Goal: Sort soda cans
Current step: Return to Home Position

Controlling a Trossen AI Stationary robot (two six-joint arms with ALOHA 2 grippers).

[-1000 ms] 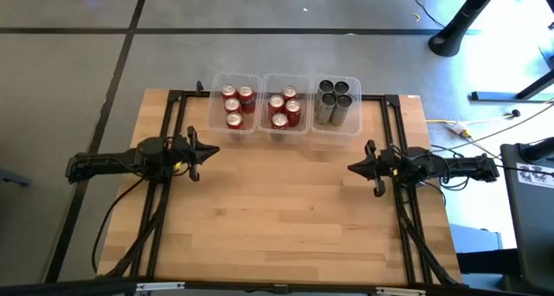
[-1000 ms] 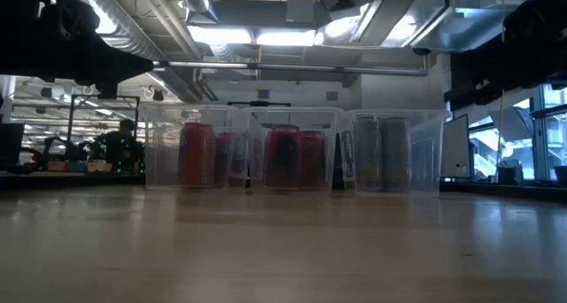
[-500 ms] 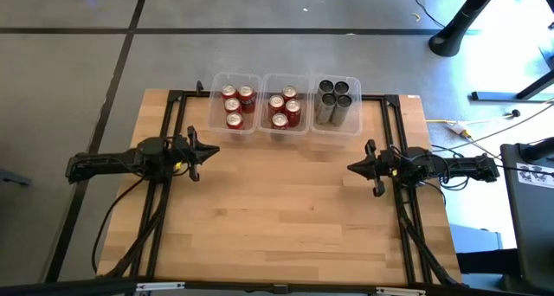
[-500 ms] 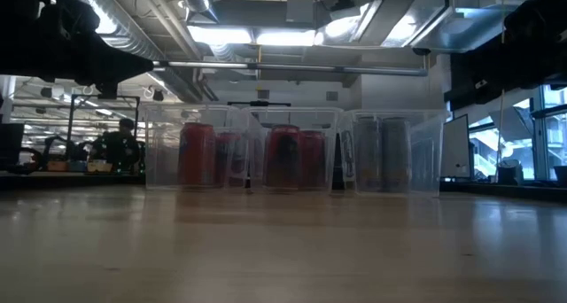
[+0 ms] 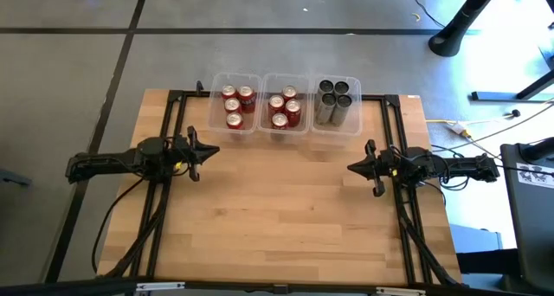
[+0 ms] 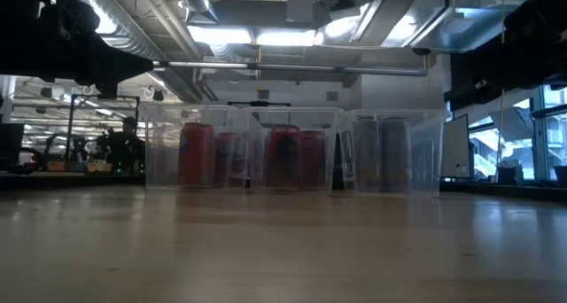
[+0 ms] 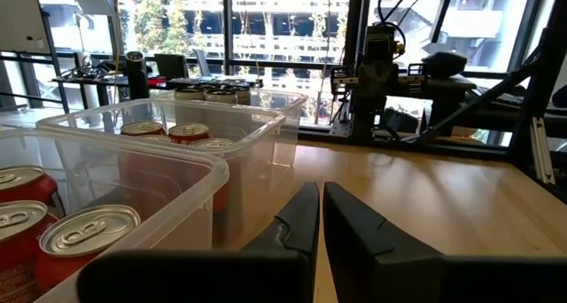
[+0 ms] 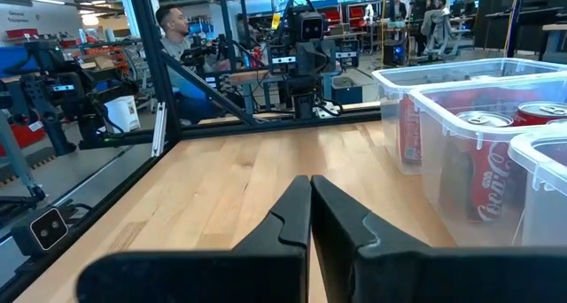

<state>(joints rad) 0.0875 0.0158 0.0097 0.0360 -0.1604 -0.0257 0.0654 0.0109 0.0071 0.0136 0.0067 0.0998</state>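
Three clear plastic bins stand in a row at the table's far edge. The left bin holds several red soda cans, the middle bin holds several more red cans, and the right bin holds several dark grey cans. All cans stand upright on the bin floors. My left gripper hovers shut at the table's left side, short of the bins. My right gripper hovers shut at the table's right side, its fingers pointing toward the table's middle.
Bare wooden tabletop lies between and in front of both arms. A black frame runs along the table's left, right and far sides. People show in the room beyond the table in the right wrist view.
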